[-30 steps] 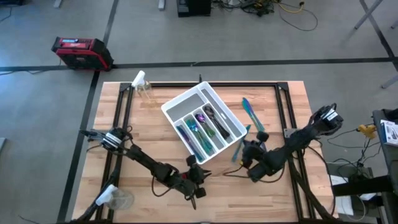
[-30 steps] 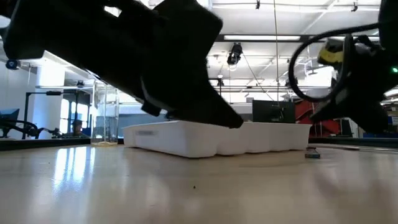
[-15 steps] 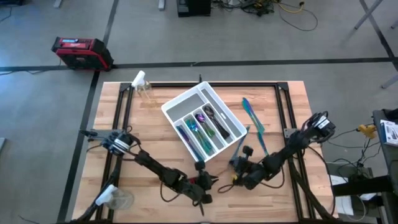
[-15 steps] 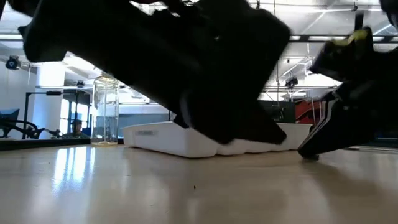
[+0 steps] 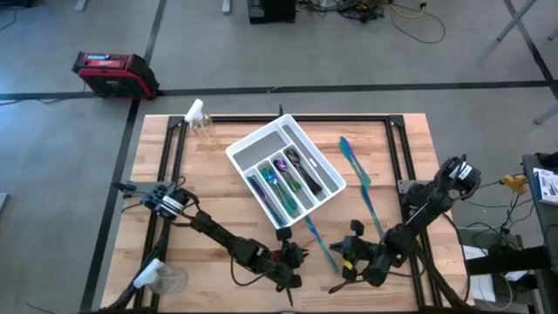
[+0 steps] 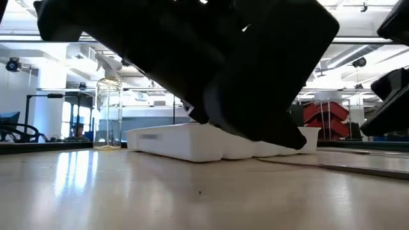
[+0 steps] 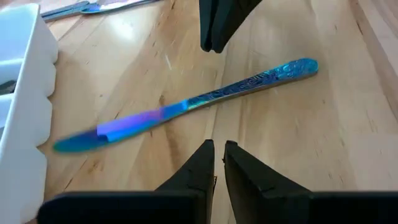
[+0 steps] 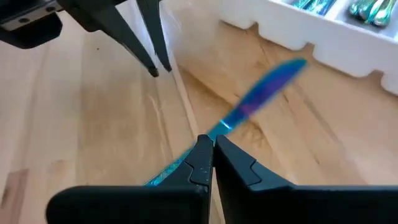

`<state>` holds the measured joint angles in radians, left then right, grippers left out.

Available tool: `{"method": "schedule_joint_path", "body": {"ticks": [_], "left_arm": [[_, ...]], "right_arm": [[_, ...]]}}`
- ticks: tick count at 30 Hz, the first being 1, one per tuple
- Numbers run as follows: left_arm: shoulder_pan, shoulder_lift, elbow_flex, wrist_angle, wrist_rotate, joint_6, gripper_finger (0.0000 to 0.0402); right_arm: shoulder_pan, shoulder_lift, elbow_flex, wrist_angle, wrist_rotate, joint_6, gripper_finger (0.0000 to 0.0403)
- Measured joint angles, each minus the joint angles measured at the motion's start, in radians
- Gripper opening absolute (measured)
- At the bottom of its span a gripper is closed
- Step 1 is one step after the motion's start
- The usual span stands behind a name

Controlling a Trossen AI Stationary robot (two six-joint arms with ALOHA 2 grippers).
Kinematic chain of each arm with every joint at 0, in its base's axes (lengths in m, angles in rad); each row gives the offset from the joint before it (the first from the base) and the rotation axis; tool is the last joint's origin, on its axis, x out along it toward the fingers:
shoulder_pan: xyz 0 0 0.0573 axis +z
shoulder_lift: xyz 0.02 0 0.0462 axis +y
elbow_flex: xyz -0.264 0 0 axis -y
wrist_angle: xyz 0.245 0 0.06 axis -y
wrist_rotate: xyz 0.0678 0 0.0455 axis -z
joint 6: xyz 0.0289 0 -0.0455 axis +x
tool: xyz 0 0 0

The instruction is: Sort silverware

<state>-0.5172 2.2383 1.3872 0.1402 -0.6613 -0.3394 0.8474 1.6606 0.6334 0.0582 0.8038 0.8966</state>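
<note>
Over the table, high view: white tray (image 5: 237, 150) sits askew at mid-table (image 5: 200, 205). Silverware (image 5: 281, 177) lies in four of its long slots; the slot farthest from the grippers is bare. Two loose teal pieces (image 5: 352, 163) lie end to end on the wood to the tray's right. One knife (image 5: 319, 244) lies flat just off the tray's near corner. Left gripper (image 5: 294, 262) is low beside the knife on its left, right gripper (image 5: 347, 259) close on its right, at the handle end. Spray bottle (image 5: 199, 117) at the far left corner, another at the near left edge. Red case (image 5: 112, 73) on the floor.

Low view: dark arm bulk fills the upper frame and hides the grippers. Tray and bottle stand behind it. Knife not made out.

Left wrist view: own fingers nearly together, a thin slit, nothing between them. Knife lies crosswise just ahead, blade end beside the tray wall. The other arm's fingers hang over it beyond.

Right wrist view: own fingers pressed almost together, tips over the knife's mid-length, blade running on toward the tray. Cannot tell whether they grip it.
</note>
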Motion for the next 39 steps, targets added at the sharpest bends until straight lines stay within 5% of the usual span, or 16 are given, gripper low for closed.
{"method": "schedule_joint_path", "body": {"ticks": [12, 19, 39], "left_arm": [[0.106, 0.000, 0.002, 0.055, -0.031, 0.016, 0.0024], [0.181, 0.002, -0.006, 0.006, 0.111, -0.019, 0.0024], [0.030, 0.003, 0.175, -0.367, 0.203, -0.150, 0.0024]], "right_arm": [[0.066, 0.030, 0.001, 0.165, -0.099, 0.011, 0.0000], [0.168, 0.030, 0.026, 0.208, -0.098, 0.020, 0.0000], [0.243, 0.028, 0.048, 0.164, -0.118, 0.010, 0.0000]]}}
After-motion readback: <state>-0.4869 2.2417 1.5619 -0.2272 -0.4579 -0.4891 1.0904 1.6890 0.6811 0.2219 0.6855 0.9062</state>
